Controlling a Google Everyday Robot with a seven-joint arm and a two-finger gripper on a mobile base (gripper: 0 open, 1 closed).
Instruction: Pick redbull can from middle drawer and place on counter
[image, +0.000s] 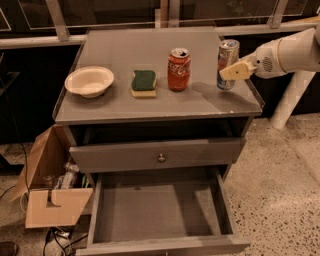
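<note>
The redbull can (227, 60), slim and blue-and-silver, stands upright at the right edge of the grey counter (130, 47), its base on or just above the surface. My gripper (234, 71) reaches in from the right on a white arm and is closed around the can at mid-height, with one cream finger in front of it. The middle drawer (155, 207) is pulled wide open low in the view, and its grey floor is bare.
A red Coca-Cola can (178, 69), a green-and-yellow sponge (143, 82) and a white bowl (89, 81) stand on the counter. The upper drawer front with a round knob (161, 158) is slightly open. A cardboard box (47, 185) sits on the floor at left.
</note>
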